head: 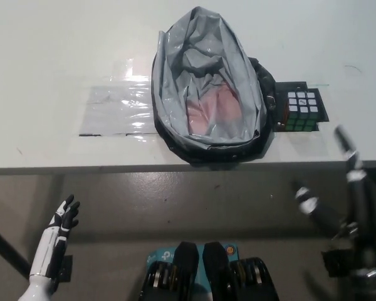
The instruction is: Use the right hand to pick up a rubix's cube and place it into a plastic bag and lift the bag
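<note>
The black right hand (pixel 338 200) is raised above the table's (pixel 50 63) near edge toward its right end, fingers spread apart, holding nothing and touching nothing. The rubix's cube (pixel 302 110) sits on the table close to that edge, just beside the right side of the grey plastic bag (pixel 207 81), whose mouth gapes wide. The white left hand (pixel 61 227) rests low beyond the near edge, open and empty

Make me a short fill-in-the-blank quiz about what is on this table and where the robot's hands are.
1. The Rubik's cube lies to the ____ of the grey plastic bag in the picture.
2. The bag's mouth is ____.
3. The white left hand hangs ____ the table's edge.
4. The black right hand holds ____.

Missing words: right; open; below; nothing
</note>
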